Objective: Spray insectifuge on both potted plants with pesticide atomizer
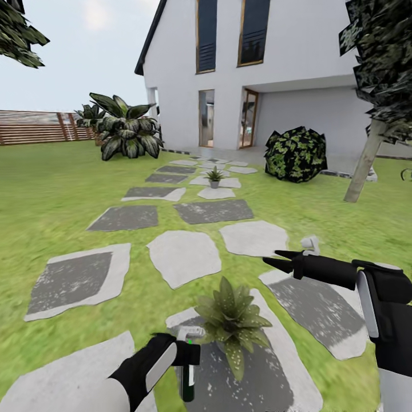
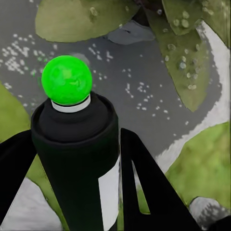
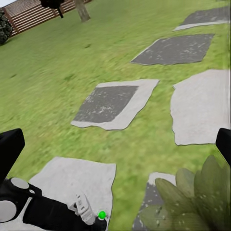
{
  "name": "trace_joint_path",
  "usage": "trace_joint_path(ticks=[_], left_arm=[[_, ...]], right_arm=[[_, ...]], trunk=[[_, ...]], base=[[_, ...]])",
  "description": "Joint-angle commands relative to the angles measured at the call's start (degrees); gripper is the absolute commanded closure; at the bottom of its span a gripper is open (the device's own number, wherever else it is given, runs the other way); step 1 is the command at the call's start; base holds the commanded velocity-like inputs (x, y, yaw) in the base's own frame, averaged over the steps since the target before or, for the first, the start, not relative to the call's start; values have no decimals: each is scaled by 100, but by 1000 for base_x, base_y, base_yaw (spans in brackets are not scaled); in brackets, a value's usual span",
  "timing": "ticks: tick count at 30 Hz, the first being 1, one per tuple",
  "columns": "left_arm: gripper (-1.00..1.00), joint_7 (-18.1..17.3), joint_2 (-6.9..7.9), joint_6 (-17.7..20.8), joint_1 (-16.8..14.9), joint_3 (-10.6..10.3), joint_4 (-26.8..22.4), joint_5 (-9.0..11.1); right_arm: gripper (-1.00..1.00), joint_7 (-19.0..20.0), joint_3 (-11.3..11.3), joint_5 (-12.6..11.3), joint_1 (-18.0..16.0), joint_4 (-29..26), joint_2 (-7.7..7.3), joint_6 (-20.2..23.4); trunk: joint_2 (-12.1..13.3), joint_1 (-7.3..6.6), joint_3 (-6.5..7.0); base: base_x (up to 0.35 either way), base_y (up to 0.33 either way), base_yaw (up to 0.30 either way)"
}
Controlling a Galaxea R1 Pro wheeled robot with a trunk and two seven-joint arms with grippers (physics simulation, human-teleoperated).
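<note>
The pesticide atomizer (image 1: 187,366) sits upright in your left gripper (image 1: 184,353), jaws closed on its black body, round green top up and pointing right at the near potted plant (image 1: 232,320) just beside it. In the left wrist view the bottle's green top (image 2: 66,80) hangs over the dark stepping stone (image 2: 120,77) with speckled leaves close ahead. Your right gripper (image 1: 280,260) hovers empty, fingers spread, farther right over the path. The second potted plant (image 1: 215,176) stands far up the path, with open lawn on both sides for driving there.
</note>
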Motion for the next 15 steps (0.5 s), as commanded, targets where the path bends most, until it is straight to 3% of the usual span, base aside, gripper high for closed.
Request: trace_joint_path(ticks=[1, 4, 11, 15], left_arm=[[100, 46, -9, 25, -5, -164, -5, 45], [100, 70, -31, 45, -11, -408, 53, 43], [100, 123, -60, -43, -11, -426, 262, 18], [100, 140, -62, -289, -11, -439, 257, 24]], right_arm=[[-100, 15, -4, -8, -6, -1, 0, 48], [-100, 22, -5, -8, -2, -1, 0, 46], [-100, 23, -5, -8, 0, -1, -7, 40], [-100, 26, -5, -8, 0, -1, -8, 39]], trunk=[[-2, -1, -6], [-2, -1, -6], [-2, -1, -6], [-2, -1, -6]], base=[[26, 35, -232], [8, 10, -71], [0, 0, -3], [0, 0, 0]])
